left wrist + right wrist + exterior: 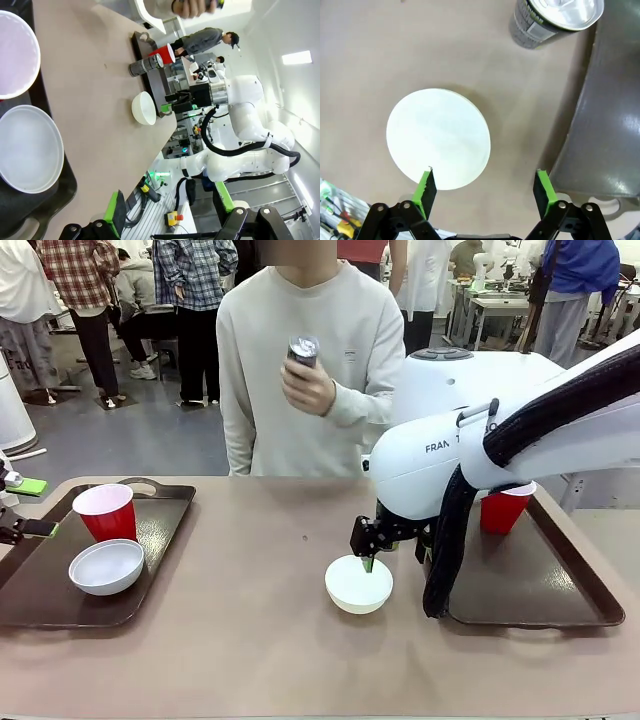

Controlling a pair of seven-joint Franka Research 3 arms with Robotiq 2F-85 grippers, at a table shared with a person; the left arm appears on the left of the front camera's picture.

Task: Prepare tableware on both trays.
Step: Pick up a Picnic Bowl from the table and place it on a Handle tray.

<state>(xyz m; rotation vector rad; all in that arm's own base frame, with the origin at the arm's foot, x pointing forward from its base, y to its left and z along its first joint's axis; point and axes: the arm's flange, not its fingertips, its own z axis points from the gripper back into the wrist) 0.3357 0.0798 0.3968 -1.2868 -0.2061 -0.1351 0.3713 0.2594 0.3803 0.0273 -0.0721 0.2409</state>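
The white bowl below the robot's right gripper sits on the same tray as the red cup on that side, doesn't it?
Not quite. The white bowl below the right gripper rests on the bare table, just beside the right tray, not on it. The front view shows this. The red cup on that side does stand on that tray.

In the front view, the right arm (500,430) hides the left rim of the right tray (570,580) and part of the red cup (505,508) on it, and the left edge cuts off the left pincer (38,507). The right wrist view's top edge crops the drink can (545,22), its print unreadable.
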